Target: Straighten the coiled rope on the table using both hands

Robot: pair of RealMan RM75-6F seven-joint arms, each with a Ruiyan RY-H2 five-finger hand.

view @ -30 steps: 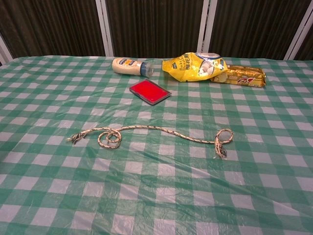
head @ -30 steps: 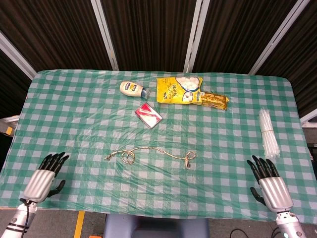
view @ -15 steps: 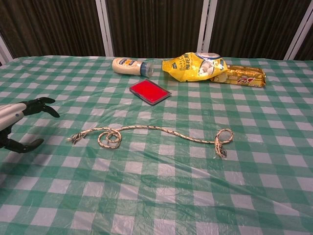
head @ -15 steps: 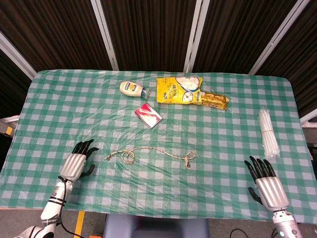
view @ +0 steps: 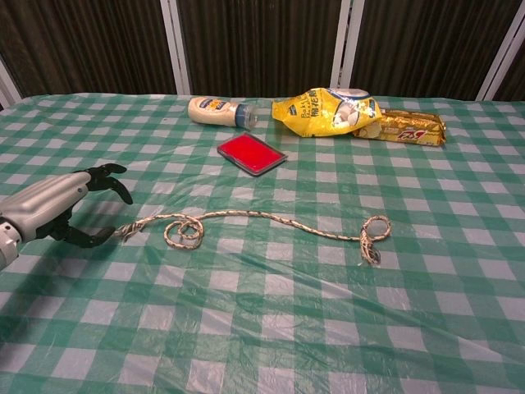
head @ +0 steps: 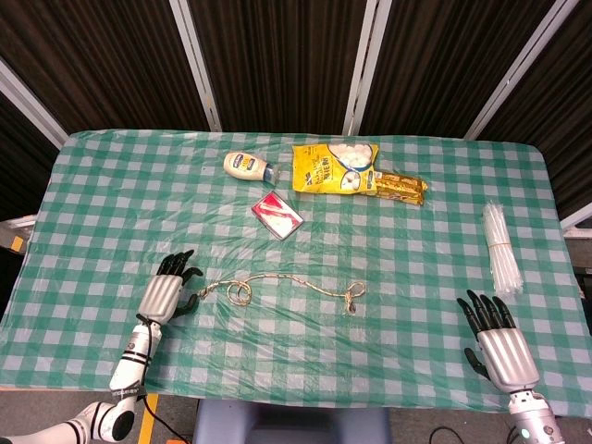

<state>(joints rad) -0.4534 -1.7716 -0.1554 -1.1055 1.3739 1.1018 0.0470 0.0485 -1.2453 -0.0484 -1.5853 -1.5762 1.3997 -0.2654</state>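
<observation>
A thin tan rope (head: 277, 281) (view: 254, 217) lies across the middle of the table, with a small loop near its left end and another at its right end (view: 375, 229). My left hand (head: 166, 288) (view: 61, 209) hovers open just left of the frayed left end (view: 130, 231), its fingers spread and its thumb close to the rope tip. At the front right corner of the table my right hand (head: 498, 338) is open, far from the rope, and shows only in the head view.
On the green checked tablecloth (head: 416, 250), behind the rope, lie a red card case (head: 278, 213) (view: 252, 153), a mayonnaise bottle (head: 247, 166) on its side, a yellow snack bag (head: 335, 168) and a biscuit pack (head: 400, 188). A bundle of white ties (head: 500, 248) is at the right edge.
My left hand has moved forward and right from the table's front left edge up to the rope's left end. The right hand has barely shifted. The rope has not moved.
</observation>
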